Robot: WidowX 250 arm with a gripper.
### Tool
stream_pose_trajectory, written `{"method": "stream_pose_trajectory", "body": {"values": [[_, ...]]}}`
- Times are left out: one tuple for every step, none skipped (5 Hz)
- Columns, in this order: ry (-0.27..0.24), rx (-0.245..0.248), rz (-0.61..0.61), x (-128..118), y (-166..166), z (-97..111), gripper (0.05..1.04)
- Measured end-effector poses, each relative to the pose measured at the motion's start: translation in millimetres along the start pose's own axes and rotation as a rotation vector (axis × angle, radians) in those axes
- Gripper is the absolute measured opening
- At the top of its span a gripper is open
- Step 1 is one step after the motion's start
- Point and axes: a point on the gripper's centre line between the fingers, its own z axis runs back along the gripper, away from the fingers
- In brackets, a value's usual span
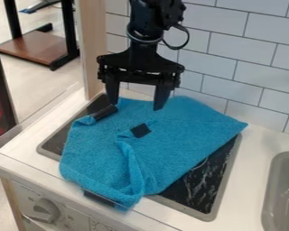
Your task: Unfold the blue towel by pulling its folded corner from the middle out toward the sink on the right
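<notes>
Gripper [137, 106], black, two-fingered: hangs from the top of the view, over the far part of the cloth; fingers spread wide, nothing pinched between them.
Towel [183, 135], bright blue, fuzzy fabric: spread unevenly over the stove panel, far edge near the tiles, right corner over the counter; long raised fold toward the near side.
Dark pieces: small black square patch [141, 130] mid-towel; black rounded piece [104, 112] at the towel's left corner, nearly below one finger. Cannot tell what either is.
Stove panel [210, 178], black, marbled, grey-rimmed: partly bared at left and near right.
Counter [250, 180], white, smooth: surrounds panel; grey sink basin [273, 173] at right.
Wall [255, 49], pale rectangular tiles: behind.
Stage, as judged: open grip above cloth, nothing held.
Handling, as judged: soft cloth gives little to grip where flat; raised fold offers more, hard panel beneath limits depth.
Writing: small marks by the pale round knob [45, 210] on the front; too small to make out.
</notes>
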Motion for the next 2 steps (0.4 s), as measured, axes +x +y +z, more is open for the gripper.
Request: {"method": "stream_pose_trajectory", "body": {"values": [[0.026, 0.014, -0.002, -4, 1, -7, 0.999], [0.074, 0.044, 0.006, -5, 9, -23, 0.999]]}}
